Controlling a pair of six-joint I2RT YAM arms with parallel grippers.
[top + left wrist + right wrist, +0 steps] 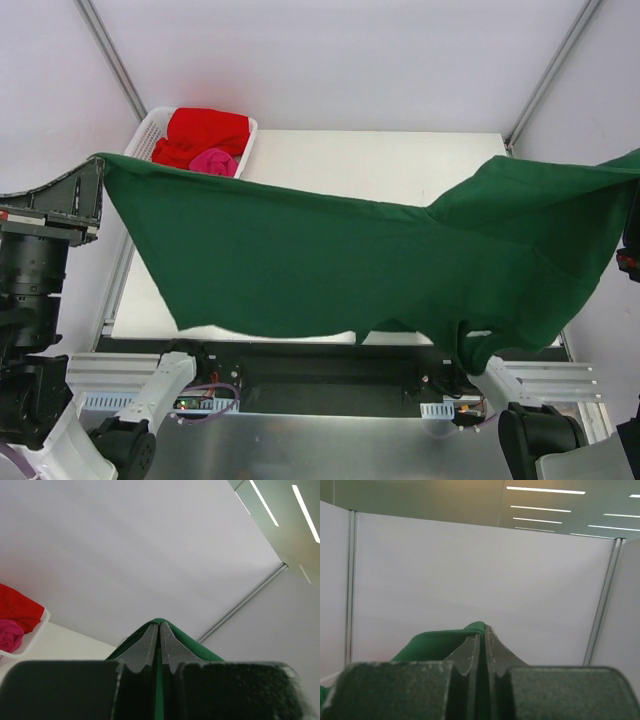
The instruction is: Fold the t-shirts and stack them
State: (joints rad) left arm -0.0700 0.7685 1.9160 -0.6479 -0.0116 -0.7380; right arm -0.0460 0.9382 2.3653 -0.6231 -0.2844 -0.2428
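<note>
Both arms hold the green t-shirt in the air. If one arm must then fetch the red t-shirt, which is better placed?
Left, probably. The left gripper pinches the green t-shirt at the corner nearest the basket holding the red t-shirt; the right gripper holds the opposite end.

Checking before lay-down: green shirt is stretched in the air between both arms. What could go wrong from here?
1. The left end effector and right end effector each pinch just an edge of the green t-shirt; a slip may drop one side.
2. Its bunched lower end hangs past the table near edge and might snag there.
</note>
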